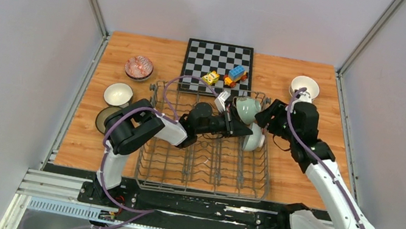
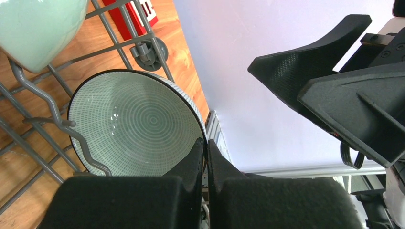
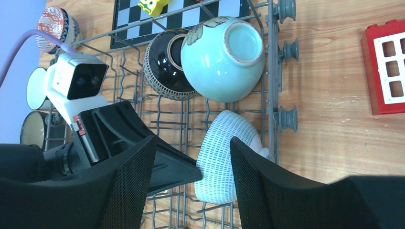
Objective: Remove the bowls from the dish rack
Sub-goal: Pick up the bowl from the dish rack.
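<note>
The dish rack sits near-centre on the bench. The left gripper reaches into the rack's far right corner, at a patterned bowl on edge just near of a mint bowl. The right gripper hovers just right of them.

From the left wrist, the left gripper is pressed together on the patterned bowl's rim – the bowl leans among the rack's tines.

From the right wrist, the right gripper stands apart, gripping nothing, over the patterned bowl. The mint bowl lies against a dark bowl to its left.
</note>
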You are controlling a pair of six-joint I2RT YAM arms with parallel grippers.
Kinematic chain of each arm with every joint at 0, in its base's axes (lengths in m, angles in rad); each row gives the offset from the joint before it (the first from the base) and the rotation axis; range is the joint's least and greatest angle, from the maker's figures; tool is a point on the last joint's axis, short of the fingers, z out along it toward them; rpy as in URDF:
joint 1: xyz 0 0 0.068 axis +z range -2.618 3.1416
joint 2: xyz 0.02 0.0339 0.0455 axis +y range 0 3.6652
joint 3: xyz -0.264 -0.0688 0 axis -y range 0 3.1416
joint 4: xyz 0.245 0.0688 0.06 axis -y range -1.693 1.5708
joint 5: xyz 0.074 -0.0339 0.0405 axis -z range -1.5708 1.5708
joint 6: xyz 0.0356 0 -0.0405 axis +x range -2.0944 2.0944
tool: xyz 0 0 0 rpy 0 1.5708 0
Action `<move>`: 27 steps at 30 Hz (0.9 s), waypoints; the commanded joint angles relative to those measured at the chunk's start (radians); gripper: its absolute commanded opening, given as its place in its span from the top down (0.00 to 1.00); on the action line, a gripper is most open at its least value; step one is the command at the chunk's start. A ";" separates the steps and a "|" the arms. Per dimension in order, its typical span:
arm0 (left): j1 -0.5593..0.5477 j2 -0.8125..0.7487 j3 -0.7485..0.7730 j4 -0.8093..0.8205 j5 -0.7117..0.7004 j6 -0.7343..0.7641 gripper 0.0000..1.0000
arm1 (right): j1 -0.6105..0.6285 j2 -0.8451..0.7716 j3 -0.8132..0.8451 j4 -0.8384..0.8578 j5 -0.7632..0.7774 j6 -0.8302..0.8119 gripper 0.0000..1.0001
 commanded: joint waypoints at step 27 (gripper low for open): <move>-0.007 -0.127 -0.045 0.158 0.032 -0.049 1.00 | -0.011 -0.184 0.121 -0.221 -0.060 -0.025 0.37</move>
